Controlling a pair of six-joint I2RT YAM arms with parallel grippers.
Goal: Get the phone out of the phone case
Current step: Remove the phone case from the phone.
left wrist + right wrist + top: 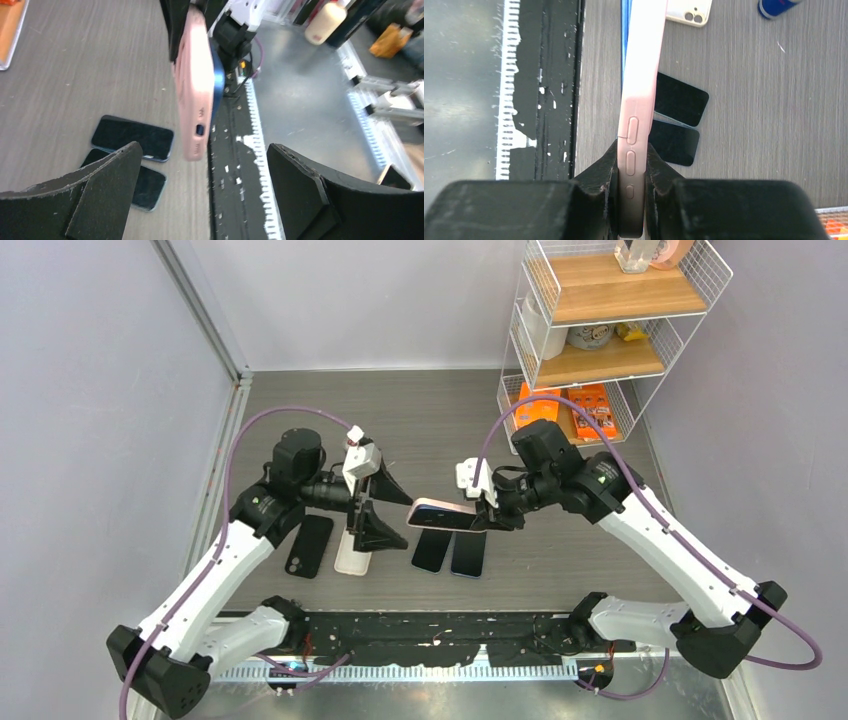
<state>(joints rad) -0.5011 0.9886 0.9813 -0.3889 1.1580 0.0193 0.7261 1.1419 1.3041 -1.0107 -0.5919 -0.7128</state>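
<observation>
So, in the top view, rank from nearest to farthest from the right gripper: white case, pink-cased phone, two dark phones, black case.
1. pink-cased phone, in its grip
2. two dark phones, lying just beneath
3. white case, further left
4. black case, leftmost

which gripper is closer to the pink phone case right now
Right. The right gripper is shut on one end of the pink phone case, holding it above the table. The left gripper stands wide open just off the case's other end, not gripping it.

Dark phones [432, 550] on grey table [420, 430]
</observation>
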